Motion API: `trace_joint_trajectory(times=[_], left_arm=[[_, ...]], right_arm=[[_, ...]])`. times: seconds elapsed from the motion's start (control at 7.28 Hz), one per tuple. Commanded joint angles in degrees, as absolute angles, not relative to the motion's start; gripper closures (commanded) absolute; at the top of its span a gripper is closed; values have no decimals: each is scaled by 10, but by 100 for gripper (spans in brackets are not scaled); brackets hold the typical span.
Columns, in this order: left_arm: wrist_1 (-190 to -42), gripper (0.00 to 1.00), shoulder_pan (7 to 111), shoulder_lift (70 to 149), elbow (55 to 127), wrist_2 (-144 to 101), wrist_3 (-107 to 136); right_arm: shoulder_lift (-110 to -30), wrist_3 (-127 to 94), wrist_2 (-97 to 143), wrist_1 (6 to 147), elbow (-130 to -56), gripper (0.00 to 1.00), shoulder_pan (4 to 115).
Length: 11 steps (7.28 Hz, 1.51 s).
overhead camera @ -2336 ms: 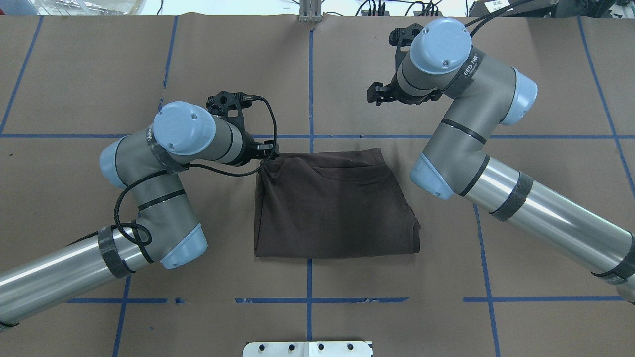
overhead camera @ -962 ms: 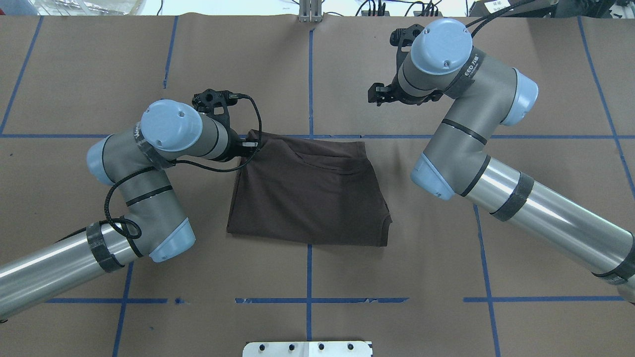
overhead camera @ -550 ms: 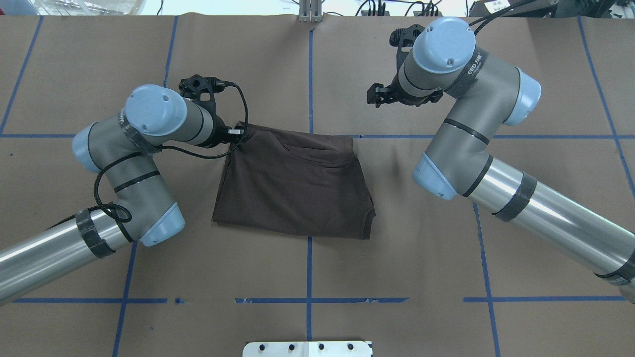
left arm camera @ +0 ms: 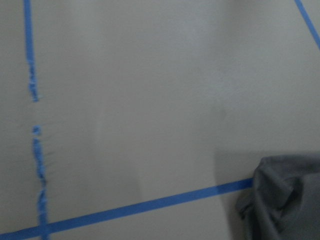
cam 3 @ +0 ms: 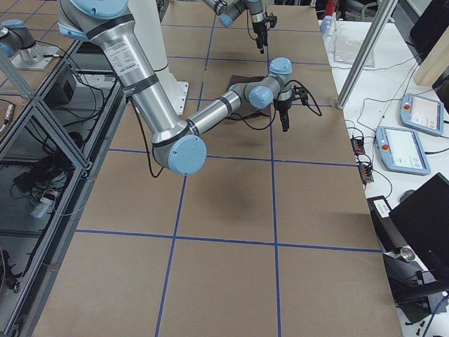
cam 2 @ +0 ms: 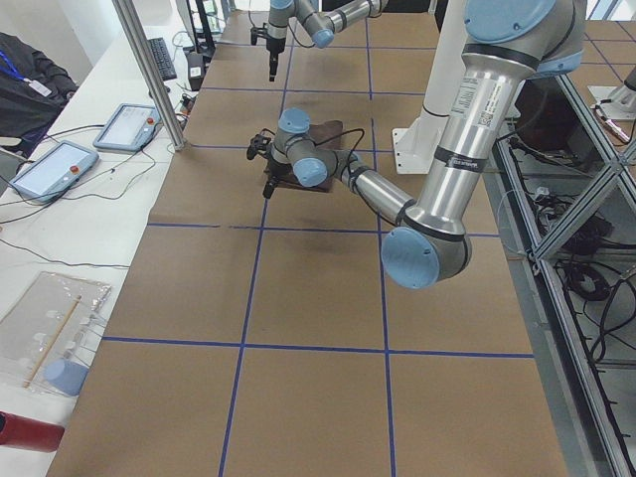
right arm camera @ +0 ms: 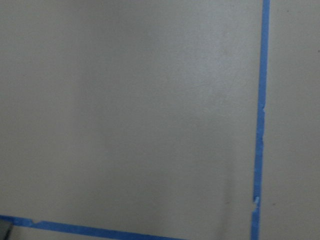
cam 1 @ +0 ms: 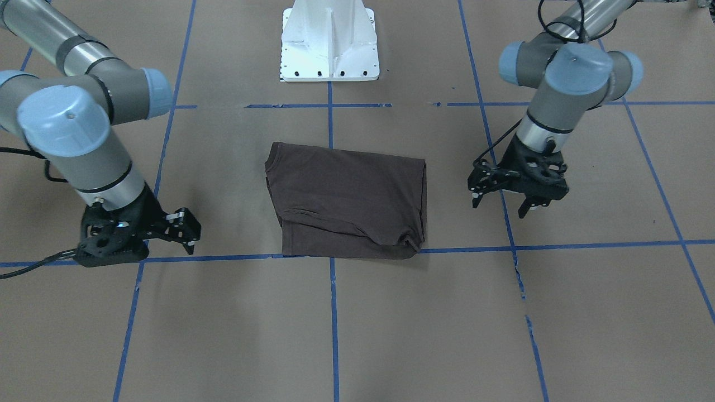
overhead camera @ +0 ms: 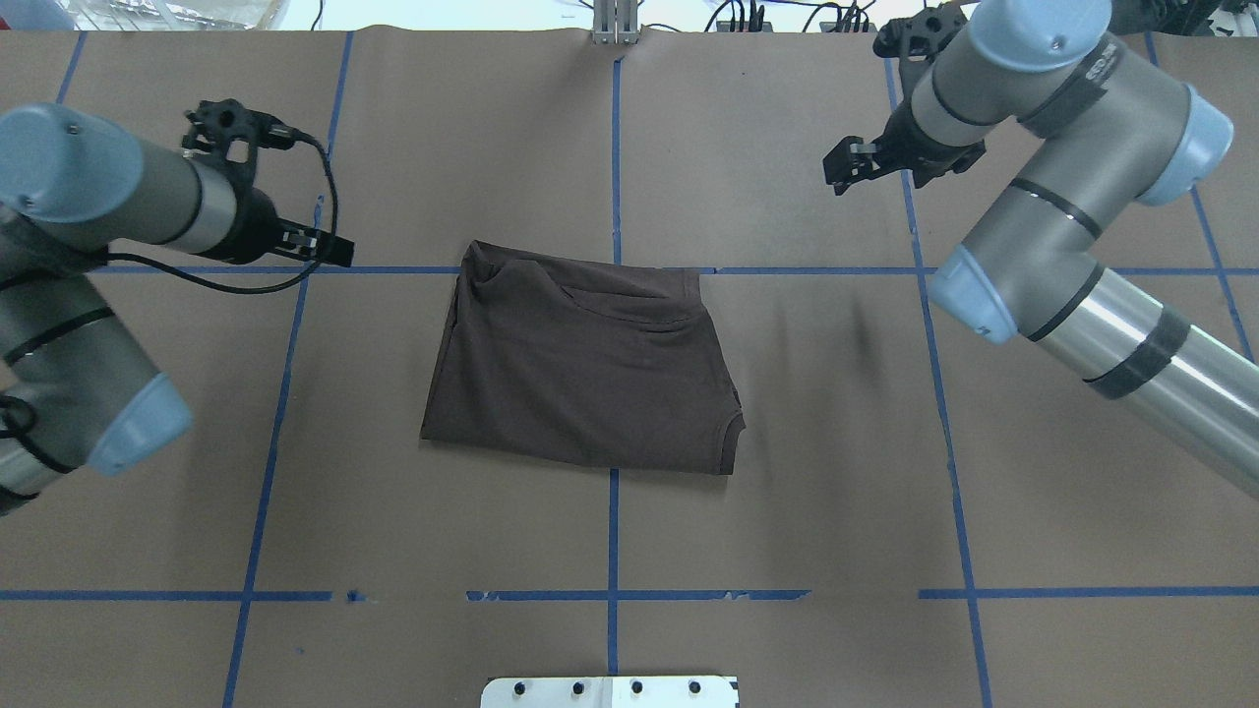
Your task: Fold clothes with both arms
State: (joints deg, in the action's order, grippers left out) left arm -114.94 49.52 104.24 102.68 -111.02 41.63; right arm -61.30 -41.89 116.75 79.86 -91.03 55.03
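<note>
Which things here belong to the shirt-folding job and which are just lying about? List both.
Job: T-shirt, left claw, right claw, both open and clear of it.
Lying about: white pedestal, tablet on the side bench.

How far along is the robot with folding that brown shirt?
Nearly finished, it seems. Done: the T-shirt lies folded into a compact, slightly skewed rectangle on the table. In hand: nothing; the left gripper and right gripper hang open and empty, clear of the cloth on either side. Left: perhaps smoothing the rumpled edge farthest from the robot, if anything.
</note>
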Motion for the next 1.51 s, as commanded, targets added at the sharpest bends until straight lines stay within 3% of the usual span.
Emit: trace_joint_trajectory(times=[0.0,0.27,0.55,0.96,1.37], left_arm=[[-1150,0,609,929,1089,-1192,247],[-1148,0,743,856,1083,-1270,71],[-1147,0,814,778,1071,-1298,64],[-1112,0,899,766,982,-1303,-64],[-1046,0,919,749,980,-1345,-84]], right_arm=[[-702,-230,1244,809,-934,0,658],[-768,-58,1290,857,-932,0,757],[-797,124,1305,993,-930,0,841],[-955,131,1303,903,-935,0,914],[-993,135,1303,897,-939,0,936]])
